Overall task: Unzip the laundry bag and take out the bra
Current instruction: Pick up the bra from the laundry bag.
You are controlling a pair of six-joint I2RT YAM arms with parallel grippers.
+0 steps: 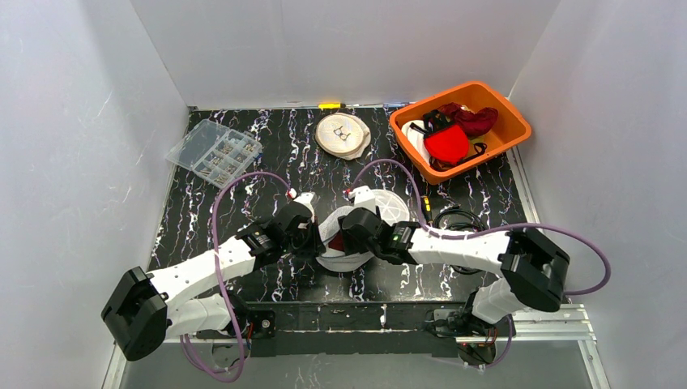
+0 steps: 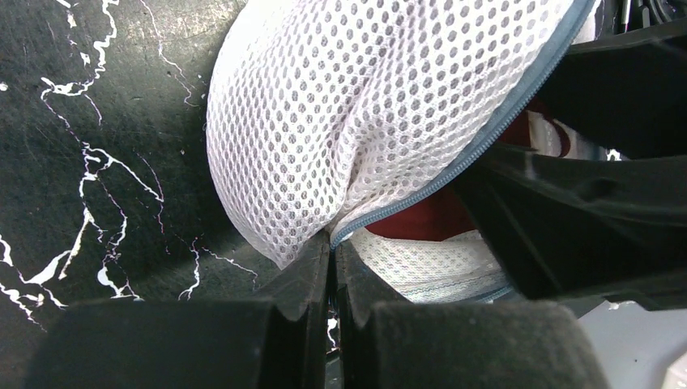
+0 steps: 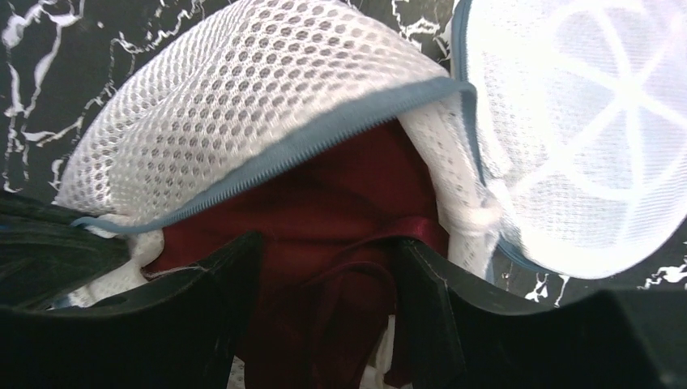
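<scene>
**Two white-and-black arms, purple cabling**

Left arm (image 1: 206,266), lower left of the top view: white shell links, a bulky black joint housing at the outer end, a black wrist block. Right arm (image 1: 466,247), lower right: same build, with a small green light on its black wrist. Left purple cable (image 1: 217,235) loops off the left arm. Right purple cable (image 1: 579,243) arcs round the right one. Wrist views: left gripper (image 2: 332,247) fingers matte black, wedge-shaped, with notched edges. Right gripper (image 3: 328,243) fingers black, smooth, broad.
</scene>
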